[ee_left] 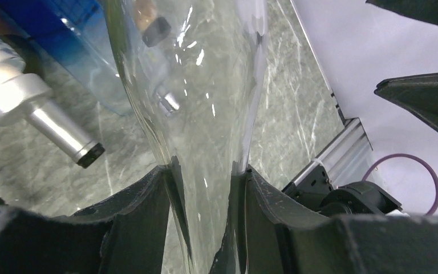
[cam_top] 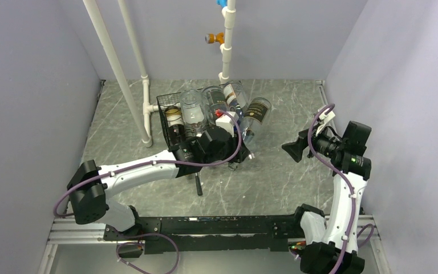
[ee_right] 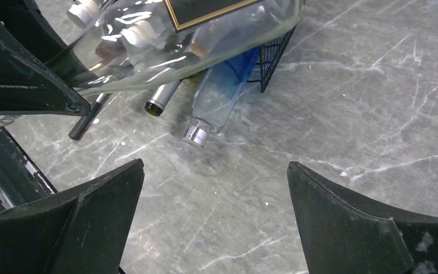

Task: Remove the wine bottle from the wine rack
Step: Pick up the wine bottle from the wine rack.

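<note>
step: pull-out done, carrying the bottle toward the right claw. The left claw (ee_left: 205,169) has the wine bottle (cam_top: 256,116); by my read the bottle is clear of the wine rack (ee_right: 275,52).
left claw: closed to a narrow gap, both fingers (ee_left: 148,211) pinched on the glass where the shoulder tapers toward the neck.
right claw: (cam_top: 294,150) spread fully, holding nothing. It hovers over the surface (cam_top: 296,108) right of the rack, apart from the bottle.
bottle location: above and right of the rack's right end, held tilted. The neck points near, into the left claw, and the base pokes past the rack's right mesh end. Can't tell whether it rests on the wire.
bottle look: clear glass, looks empty. Black label with a gold border, rounded shoulder.
neighbours: a blue-tinted bottle (ee_right: 222,94) with a silver cap and a dark neck (ee_right: 161,103) stick out low, just beneath it. More clear bottles (cam_top: 194,111) lie on top of the rack to its left.
next move: carry the bottle right to the right claw, and close that on it before the left lets go. Stay off the neighbours' necks, then set it down on open surface.
risk: the grip sits on smooth, tapering glass, so the body's weight could make it slide. Go slow. The right claw is placed to support the body.
</note>
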